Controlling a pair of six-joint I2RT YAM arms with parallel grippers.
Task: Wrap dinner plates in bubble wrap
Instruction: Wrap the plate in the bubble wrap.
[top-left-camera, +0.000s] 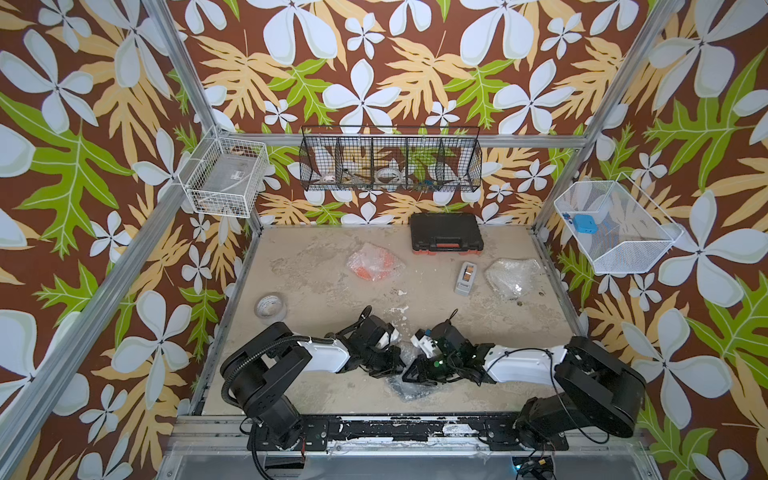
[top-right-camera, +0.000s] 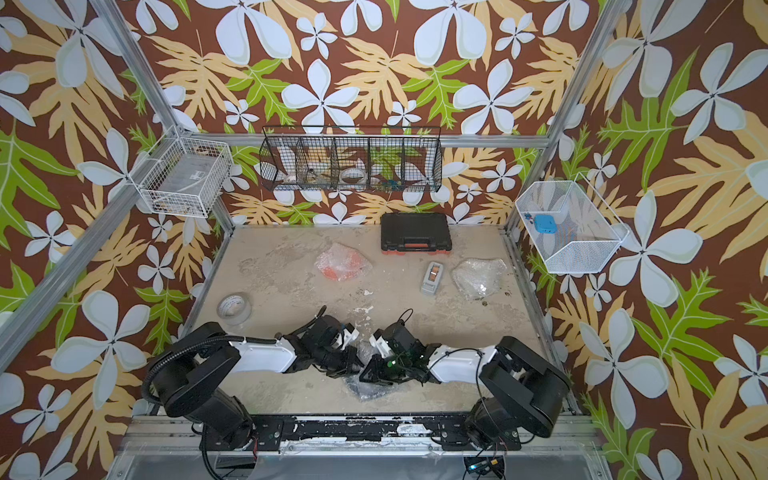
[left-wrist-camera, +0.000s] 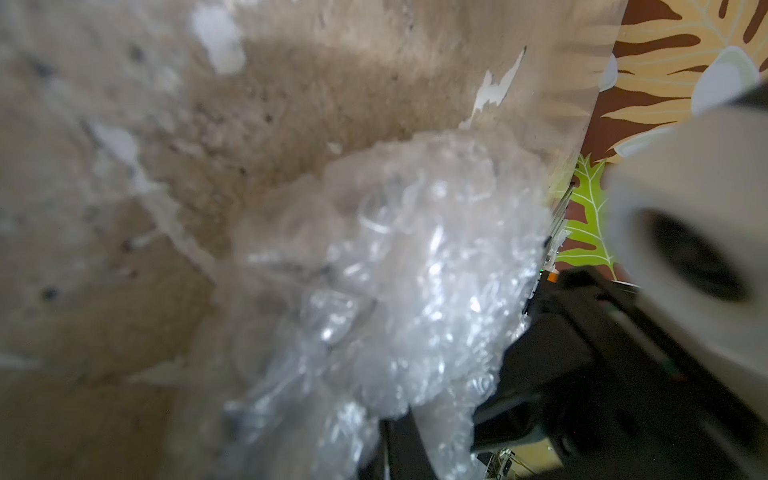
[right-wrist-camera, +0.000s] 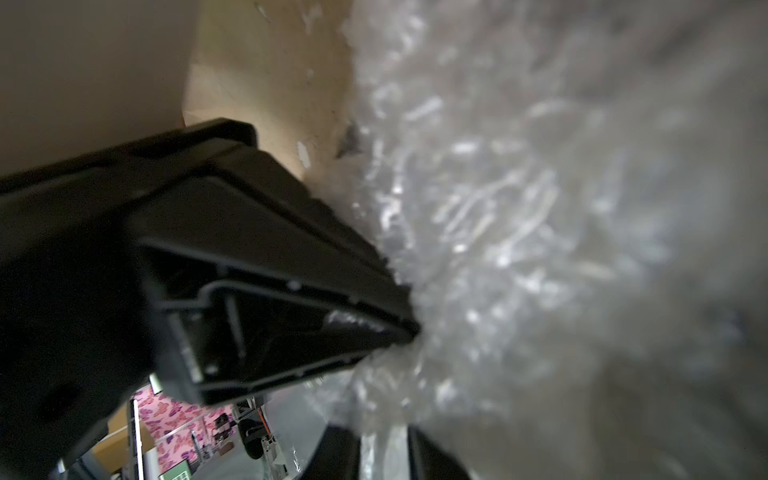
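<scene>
- The black plate (top-left-camera: 405, 392) shows only as a dark patch under crumpled bubble wrap (top-left-camera: 415, 395) and both arms; most of it is hidden.
- The left gripper (right-wrist-camera: 409, 330) has its tips buried in blurred wrap, so whether they pinch it cannot be told.
- The right gripper (left-wrist-camera: 515, 345) is plain to see, and its jaws stand slightly open.
- The orange plate (top-left-camera: 363, 272) shows only in patches through its wrap.
- The whitish wrapped bundle (top-left-camera: 513, 274) hides whatever is inside it.
- The things in the black wire basket (top-left-camera: 390, 158) are too small to name.
- A pale blurred cylinder (left-wrist-camera: 685, 249) is cut off by the picture's edge.
</scene>
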